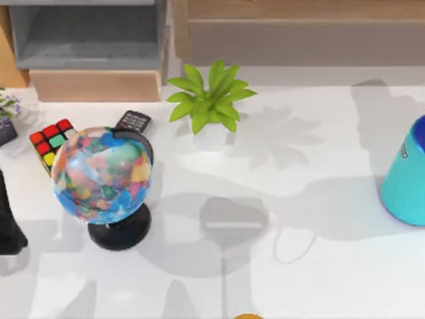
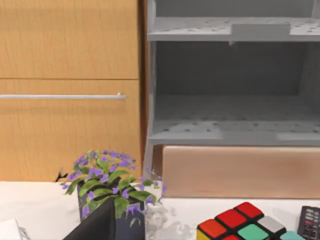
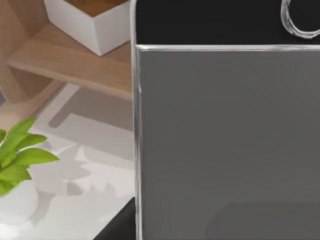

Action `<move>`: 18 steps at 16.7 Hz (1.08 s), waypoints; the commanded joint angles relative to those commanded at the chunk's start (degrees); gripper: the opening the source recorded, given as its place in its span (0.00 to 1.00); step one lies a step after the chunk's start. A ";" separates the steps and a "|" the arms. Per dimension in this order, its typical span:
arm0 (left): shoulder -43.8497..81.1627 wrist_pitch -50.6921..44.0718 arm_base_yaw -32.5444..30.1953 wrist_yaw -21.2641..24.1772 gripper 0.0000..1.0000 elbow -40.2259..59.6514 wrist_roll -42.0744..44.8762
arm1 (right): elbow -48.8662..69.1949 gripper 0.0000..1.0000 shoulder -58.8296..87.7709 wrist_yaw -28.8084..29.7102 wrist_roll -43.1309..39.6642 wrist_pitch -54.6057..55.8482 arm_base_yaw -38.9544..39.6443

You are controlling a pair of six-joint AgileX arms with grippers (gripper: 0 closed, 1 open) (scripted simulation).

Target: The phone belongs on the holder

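Looming close before the right wrist camera: phone.

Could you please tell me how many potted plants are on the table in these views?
2: a green-leaved plant behind the table's middle, and a purple-flowered plant at the far left edge, by the Rubik's cube. Others may be hidden.

Top view looks down at a slant on the white table. Left wrist view sits low, facing the grey shelf, and shares the Rubik's cube. Right wrist view is very close on the phone, sharing the green plant.
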 joint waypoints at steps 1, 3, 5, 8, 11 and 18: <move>0.00 0.00 0.00 0.00 1.00 0.00 0.00 | -1.72 0.00 -1.51 -0.52 -0.97 1.41 -3.05; 0.00 0.00 0.00 0.00 1.00 0.00 0.00 | -5.79 0.00 -3.82 -1.17 -2.74 4.25 -8.80; 0.00 0.00 0.00 0.00 1.00 0.00 0.00 | -10.34 0.00 -5.48 -1.53 -4.26 7.12 -14.00; 0.00 0.00 0.00 0.00 1.00 0.00 0.00 | -17.53 0.00 -6.92 -1.77 -5.84 11.41 -20.33; 0.00 0.00 0.00 0.00 1.00 0.00 0.00 | -24.03 0.00 -7.53 -2.03 -6.57 15.44 -24.86; 0.00 0.00 0.00 0.00 1.00 0.00 0.00 | -31.01 0.00 -7.43 -2.54 -6.49 20.17 -28.67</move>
